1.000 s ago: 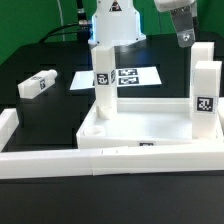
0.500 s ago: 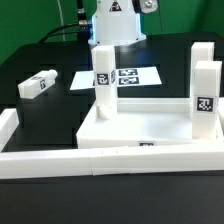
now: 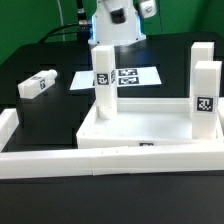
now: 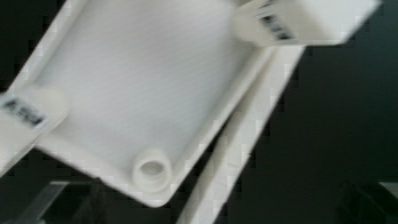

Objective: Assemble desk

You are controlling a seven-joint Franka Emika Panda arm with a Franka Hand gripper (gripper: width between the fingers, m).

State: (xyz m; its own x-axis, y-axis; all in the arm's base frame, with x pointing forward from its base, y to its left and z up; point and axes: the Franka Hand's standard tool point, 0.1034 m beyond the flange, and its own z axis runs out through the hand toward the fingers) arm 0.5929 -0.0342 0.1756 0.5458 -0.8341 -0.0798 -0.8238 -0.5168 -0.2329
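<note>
The desk top [image 3: 140, 127] is a white rimmed tray lying at the front of the table. Three white tagged legs stand upright in its corners, one at the back left [image 3: 103, 75] and two on the exterior view's right [image 3: 204, 85]. A fourth leg [image 3: 38, 84] lies loose on the black table to the left. My gripper [image 3: 143, 8] hangs high at the frame's top edge, above and behind the desk, open and holding nothing. In the wrist view I look down on the desk top [image 4: 151, 90], an empty corner socket [image 4: 151, 170] and two legs' tops [image 4: 294, 20] [image 4: 22, 108].
The marker board [image 3: 130, 77] lies flat behind the desk top. A long white border rail [image 3: 100, 160] runs along the front, and another [image 3: 6, 125] along the left. The robot's base [image 3: 115, 28] stands at the back.
My gripper has travelled from the upper right toward the exterior view's left and slightly higher. The desk top and all the legs have stayed put.
</note>
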